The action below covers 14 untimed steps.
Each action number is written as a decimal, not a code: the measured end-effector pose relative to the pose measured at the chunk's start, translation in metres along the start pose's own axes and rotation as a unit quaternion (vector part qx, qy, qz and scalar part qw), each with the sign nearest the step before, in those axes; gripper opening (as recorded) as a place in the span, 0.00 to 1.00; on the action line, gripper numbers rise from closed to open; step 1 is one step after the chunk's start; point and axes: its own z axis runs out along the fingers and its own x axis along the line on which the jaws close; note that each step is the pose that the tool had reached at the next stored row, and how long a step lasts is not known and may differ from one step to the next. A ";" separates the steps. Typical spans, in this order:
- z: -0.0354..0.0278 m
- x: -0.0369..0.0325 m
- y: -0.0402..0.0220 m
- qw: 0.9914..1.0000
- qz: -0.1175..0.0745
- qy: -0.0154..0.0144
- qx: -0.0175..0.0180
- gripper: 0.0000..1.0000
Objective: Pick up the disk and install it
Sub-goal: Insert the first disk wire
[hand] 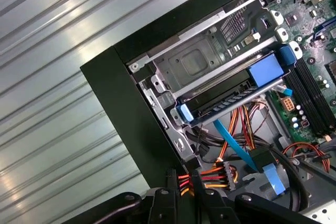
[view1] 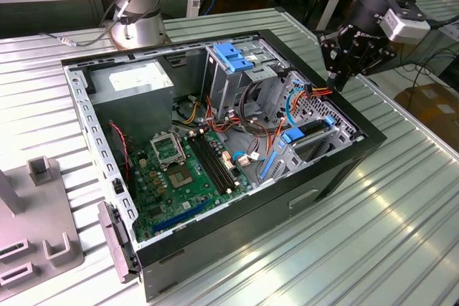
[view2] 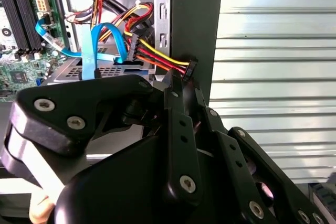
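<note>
Exterior view first: we see an open black desktop computer case (view1: 237,198) lying on its side on a ribbed silver metal tabletop (view1: 387,220), with a green motherboard (view1: 183,170) inside, a grey power-supply box (view1: 136,82) toward the exterior view's left, and a metal drive cage topped by a blue plastic latch (view1: 231,56) near the middle. Our black pincer (view1: 336,82) hangs over the middle of the case's edge on the exterior view's right, just above a bundle of red, yellow and orange wires ending in a black connector (view1: 323,92).

The disk (view1: 310,134), a flat drive framed by a blue plastic carrier, sits in the bay at that edge of the case, below the pincer. In the first wrist view we see the disk (hand: 236,100) edge-on in its slot, blue carrier ends showing at both sides, with a light blue flat cable (hand: 236,148) running beside it.

In both wrist views the pincer (hand: 181,190) (view2: 184,85) has its narrow black fingers drawn close together, right at the black connector (hand: 227,174) (view2: 190,69) of the wire bundle; we cannot tell whether they pinch it or merely touch it.
</note>
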 end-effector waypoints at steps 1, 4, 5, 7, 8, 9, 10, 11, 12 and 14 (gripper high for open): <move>0.0004 -0.0002 -0.0007 1.000 0.000 0.002 0.000 0.24; 0.0023 -0.0010 -0.0021 1.000 0.000 0.006 0.000 0.24; 0.0026 -0.0011 -0.0022 1.000 0.000 0.009 0.000 0.24; 0.0038 -0.0014 -0.0028 1.000 0.000 0.013 0.000 0.25; 0.0042 -0.0015 -0.0028 1.000 0.000 0.014 0.000 0.25; 0.0049 -0.0015 -0.0028 1.000 -0.001 0.014 0.001 0.31; 0.0053 -0.0016 -0.0028 1.000 -0.001 0.015 0.001 0.31; 0.0056 -0.0016 -0.0028 1.000 -0.001 0.015 0.001 0.31; 0.0065 -0.0016 -0.0028 1.000 -0.001 0.015 0.001 0.31; 0.0072 -0.0016 -0.0028 1.000 -0.001 0.015 0.001 0.31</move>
